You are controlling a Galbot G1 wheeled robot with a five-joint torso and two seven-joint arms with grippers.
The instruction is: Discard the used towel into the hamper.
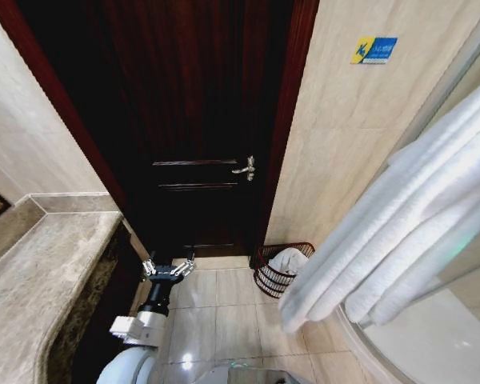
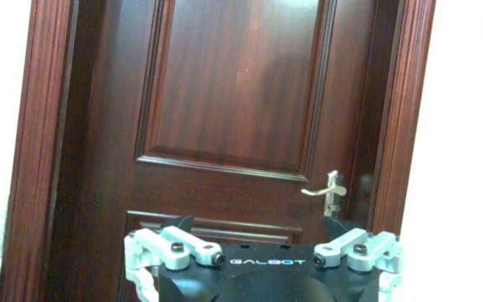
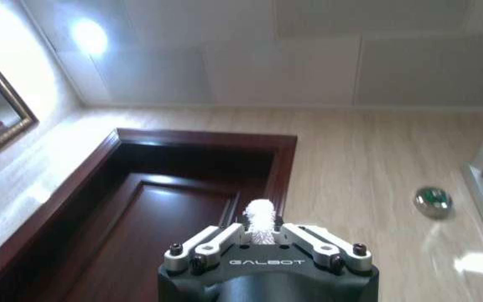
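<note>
- The dark wooden door [image 1: 200, 120] stands shut, with a silver handle [image 1: 245, 167] at its right side.
- A white towel [image 1: 400, 224] hangs in long folds at the right; the right gripper [image 3: 263, 234] pinches a tuft of it between closed fingers.
- The marble counter [image 1: 40, 280] runs along the left.
- The hamper [image 1: 282, 269] sits on the floor tiles by the door frame, white cloth inside, below the towel.
- The left gripper [image 1: 169, 267] hovers beside the counter's edge, fingers spread, empty, left of the hamper.

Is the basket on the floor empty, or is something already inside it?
Not empty. The basket beside the dark door already holds a white cloth bundle, seen through its ribs.
</note>
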